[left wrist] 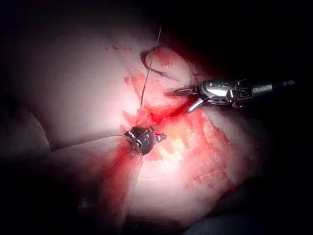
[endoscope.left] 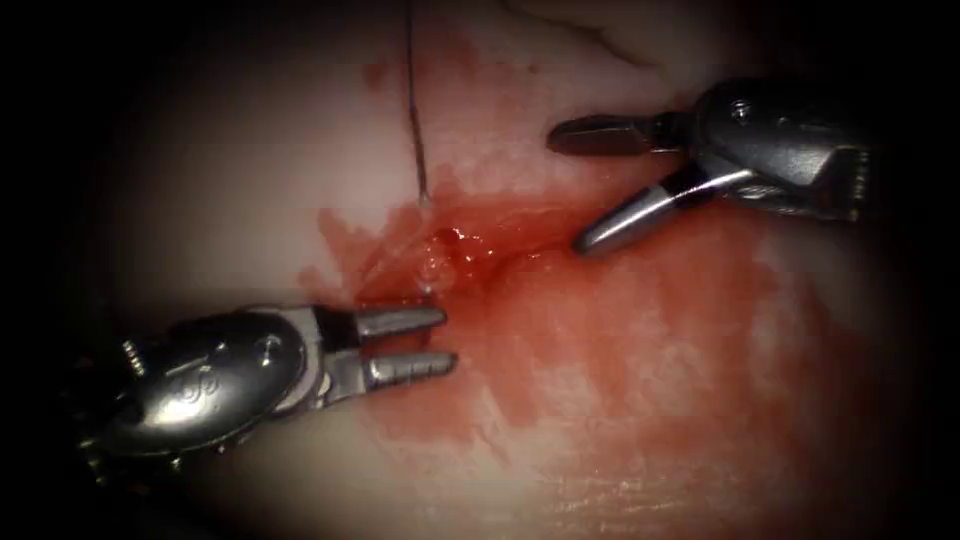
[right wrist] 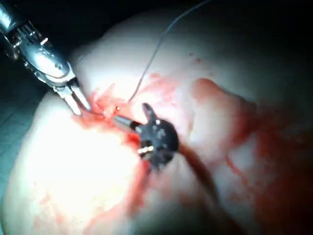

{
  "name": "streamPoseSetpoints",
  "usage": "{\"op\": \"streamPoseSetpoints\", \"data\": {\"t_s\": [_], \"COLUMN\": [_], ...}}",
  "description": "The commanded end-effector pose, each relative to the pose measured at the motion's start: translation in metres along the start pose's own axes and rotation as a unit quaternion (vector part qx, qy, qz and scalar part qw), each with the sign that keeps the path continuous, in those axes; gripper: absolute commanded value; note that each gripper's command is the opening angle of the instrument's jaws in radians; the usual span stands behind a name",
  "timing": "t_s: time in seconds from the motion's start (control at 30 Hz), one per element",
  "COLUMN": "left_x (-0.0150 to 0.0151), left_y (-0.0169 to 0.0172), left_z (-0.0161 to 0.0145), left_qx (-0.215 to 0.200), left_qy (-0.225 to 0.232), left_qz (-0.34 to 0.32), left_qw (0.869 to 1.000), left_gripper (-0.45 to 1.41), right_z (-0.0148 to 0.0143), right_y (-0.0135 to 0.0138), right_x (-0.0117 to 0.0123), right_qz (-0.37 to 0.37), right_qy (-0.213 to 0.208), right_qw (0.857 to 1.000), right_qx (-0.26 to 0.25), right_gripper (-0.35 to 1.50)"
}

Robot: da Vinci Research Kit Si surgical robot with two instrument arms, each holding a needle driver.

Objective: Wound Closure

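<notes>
Two tools are here: the left tool and the right tool, each with two jaws apart. One thread runs toward twelve o'clock across one tissue.

Between the left tool and the right tool, both with jaws apart and holding nothing, the cut lies open to reach. A thread runs down from above into the cut's left end, barring that side. Below the cut, bare tissue with red fluid is free.
</notes>
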Motion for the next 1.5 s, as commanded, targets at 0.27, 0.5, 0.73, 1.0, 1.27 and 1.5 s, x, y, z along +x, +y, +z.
{"op": "streamPoseSetpoints", "data": {"t_s": [0.27,0.5,0.73,1.0,1.27,1.5], "left_x": [-0.0025,-0.0024,-0.0024,-0.0036,-0.0034,-0.0041], "left_y": [0.0004,0.0007,0.0001,0.0002,0.0,0.0007], "left_z": [0.003,0.0035,0.0029,0.0025,0.0019,0.003], "left_qx": [-0.002,-0.007,-0.013,-0.007,-0.025,-0.062], "left_qy": [0.001,0.004,0.006,-0.01,-0.012,0.009], "left_qz": [0.059,0.118,0.118,0.098,0.08,0.047], "left_qw": [0.998,0.993,0.993,0.995,0.996,0.997], "left_gripper": [0.68,0.56,0.27,-0.08,-0.35,-0.35], "right_z": [0.0016,0.0021,0.0021,0.0022,0.0023,0.0025], "right_y": [0.0001,0.0,0.0,0.0,0.0,0.0], "right_x": [-0.0003,-0.0006,-0.0006,-0.0006,-0.0006,-0.0007], "right_qz": [-0.003,-0.005,-0.005,-0.005,-0.005,-0.005], "right_qy": [0.004,0.004,0.006,0.006,0.008,0.008], "right_qw": [1.0,1.0,1.0,1.0,1.0,1.0], "right_qx": [0.006,0.006,0.007,0.007,0.007,0.007], "right_gripper": [1.21,1.21,1.23,1.23,1.21,1.21]}}
